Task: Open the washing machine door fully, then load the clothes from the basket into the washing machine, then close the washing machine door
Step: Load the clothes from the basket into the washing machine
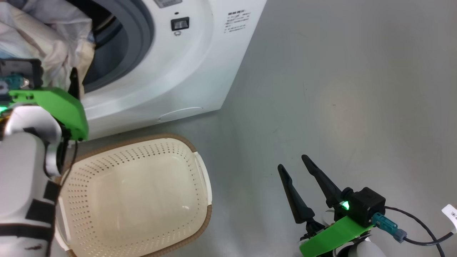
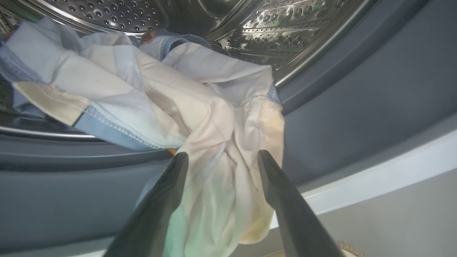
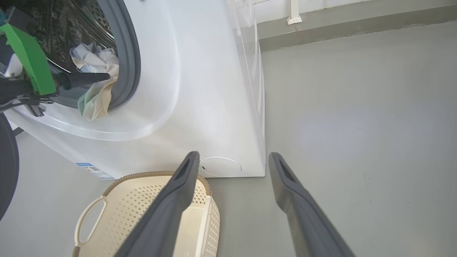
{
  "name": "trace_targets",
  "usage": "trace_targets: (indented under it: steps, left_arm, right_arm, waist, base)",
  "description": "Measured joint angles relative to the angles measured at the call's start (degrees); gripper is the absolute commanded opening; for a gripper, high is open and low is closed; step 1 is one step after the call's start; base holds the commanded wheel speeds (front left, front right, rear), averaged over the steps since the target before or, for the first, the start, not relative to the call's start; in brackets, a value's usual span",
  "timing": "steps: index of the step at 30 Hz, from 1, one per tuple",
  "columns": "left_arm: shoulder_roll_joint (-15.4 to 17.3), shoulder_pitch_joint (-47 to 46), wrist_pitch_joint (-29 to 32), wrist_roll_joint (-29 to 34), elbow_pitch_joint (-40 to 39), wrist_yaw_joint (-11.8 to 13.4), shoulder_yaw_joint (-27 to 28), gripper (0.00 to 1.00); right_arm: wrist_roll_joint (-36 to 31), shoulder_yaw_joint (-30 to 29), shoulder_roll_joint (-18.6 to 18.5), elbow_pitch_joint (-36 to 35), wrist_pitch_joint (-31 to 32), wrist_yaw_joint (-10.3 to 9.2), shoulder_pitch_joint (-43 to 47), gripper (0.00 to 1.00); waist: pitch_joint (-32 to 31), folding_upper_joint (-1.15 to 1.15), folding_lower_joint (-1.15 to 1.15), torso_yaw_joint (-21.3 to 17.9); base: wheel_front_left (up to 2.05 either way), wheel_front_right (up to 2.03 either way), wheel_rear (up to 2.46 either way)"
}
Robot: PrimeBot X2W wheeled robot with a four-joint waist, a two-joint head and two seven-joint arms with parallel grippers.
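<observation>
Washing machine (image 1: 171, 82), printed label (image 1: 237, 22) illegible, blue sticker (image 3: 93, 170)

One washing machine (image 1: 185, 71), one basket (image 1: 142, 157), and one bundle of clothes (image 2: 160, 92), maybe three pieces.

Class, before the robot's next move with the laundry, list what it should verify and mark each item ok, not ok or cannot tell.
1. Basket emptied: ok, nothing lies in it.
2. Clothes fully inside the drum: not ok, a cream fold hangs out over the grey seal.
3. Left gripper open: ok, its fingers flank the hanging fold.
4. Right gripper free: ok, open above the floor.
5. Washing machine door fully open: cannot tell, just a dark edge of it is in the right wrist view.
</observation>
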Motion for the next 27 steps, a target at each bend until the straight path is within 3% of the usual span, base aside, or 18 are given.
trace_targets:
  steps: [7, 27]
  left_arm:
    - [1.34, -3.26, 1.78, 0.67, 3.96, -0.48, -1.03, 1.0]
    - [1.2, -11.23, 2.74, 2.14, 14.73, -1.19, -4.12, 0.97]
  right_arm:
    - [0.0, 0.29, 0.0, -0.08, 0.0, 0.0, -0.01, 1.0]
    - [-0.19, 0.66, 0.01, -0.12, 0.0, 0.0, -0.93, 1.0]
  waist:
    - [0.83, 0.0, 0.0, -0.59]
    - [2.96, 0.0, 0.0, -0.43]
  base:
    - [0.0, 0.0, 0.0]
    - [0.0, 0.0, 0.0]
